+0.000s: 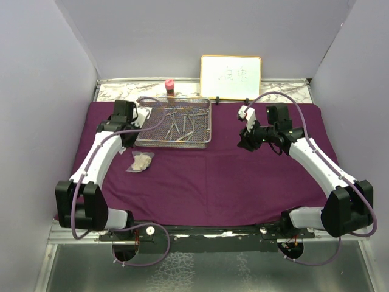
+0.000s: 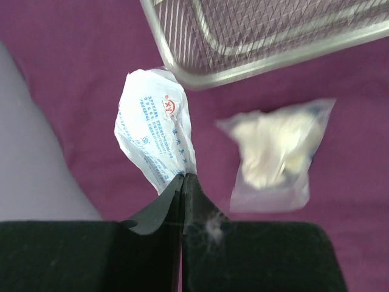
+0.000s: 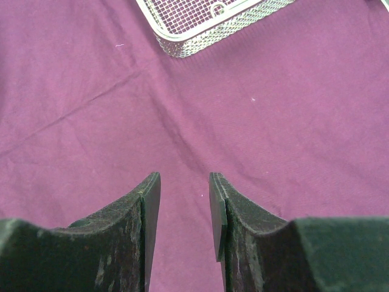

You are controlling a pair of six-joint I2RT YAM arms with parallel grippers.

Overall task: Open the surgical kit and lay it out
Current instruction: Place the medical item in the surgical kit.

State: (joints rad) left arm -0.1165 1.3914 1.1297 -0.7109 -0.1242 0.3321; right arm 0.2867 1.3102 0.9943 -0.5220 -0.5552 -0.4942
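Observation:
The surgical kit's dark purple cloth [image 1: 206, 182] lies spread over the table. On its back left stands the wire-mesh tray [image 1: 173, 145], with steel instruments [image 1: 182, 125] inside. My left gripper [image 2: 183, 176] is shut on a crumpled white packet [image 2: 155, 128] with blue print, held just off the tray's corner [image 2: 255, 70]. A clear bag of gauze [image 2: 273, 152] lies on the cloth beside it and shows again from above [image 1: 141, 162]. My right gripper [image 3: 184, 179] stands open over bare cloth, right of the tray [image 3: 200, 39], with nothing between its fingers.
A framed whiteboard [image 1: 231, 77] leans against the back wall. A small pink-capped bottle [image 1: 169, 86] stands behind the tray. Grey walls close in the left, right and back sides.

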